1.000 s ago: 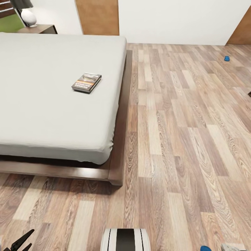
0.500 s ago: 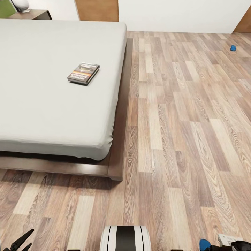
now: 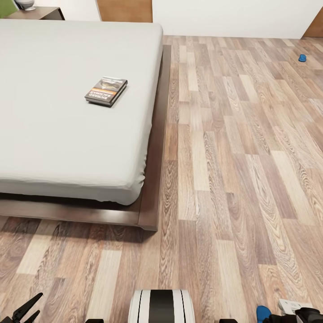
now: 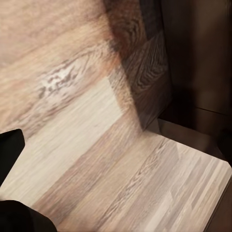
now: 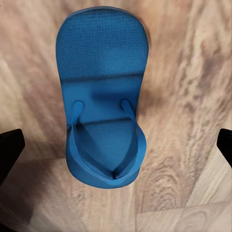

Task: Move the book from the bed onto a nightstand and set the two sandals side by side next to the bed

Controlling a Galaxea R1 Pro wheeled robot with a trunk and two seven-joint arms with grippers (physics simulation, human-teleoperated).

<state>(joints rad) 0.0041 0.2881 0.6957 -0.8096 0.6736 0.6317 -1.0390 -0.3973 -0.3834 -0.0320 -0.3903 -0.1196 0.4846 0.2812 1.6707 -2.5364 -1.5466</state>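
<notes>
The book (image 3: 106, 90) lies flat on the pale grey mattress of the bed (image 3: 54, 148), near its right side. A nightstand (image 3: 39, 12) stands at the bed's far left corner. One blue sandal (image 3: 302, 58) lies far off on the floor at the upper right. The other sandal (image 3: 263, 312) lies by my right gripper (image 3: 294, 315) at the bottom right. In the right wrist view this sandal (image 5: 104, 72) lies strap up on the planks between the wide-apart fingertips (image 5: 9, 152) of the open right gripper (image 5: 116, 150), untouched. My left gripper (image 3: 25, 310) hangs open low at the left.
Wood-plank floor (image 3: 233, 157) spreads wide to the right of the bed. The bed's dark frame corner (image 3: 148, 222) juts out ahead of me. A brown door (image 3: 124, 10) and a white wall close the far side. The left wrist view shows floor beside a dark wooden edge (image 4: 150, 82).
The camera has moved, so bed, book and far sandal sit higher in the picture. My right gripper has come further into view at the bottom right beside the near sandal.
</notes>
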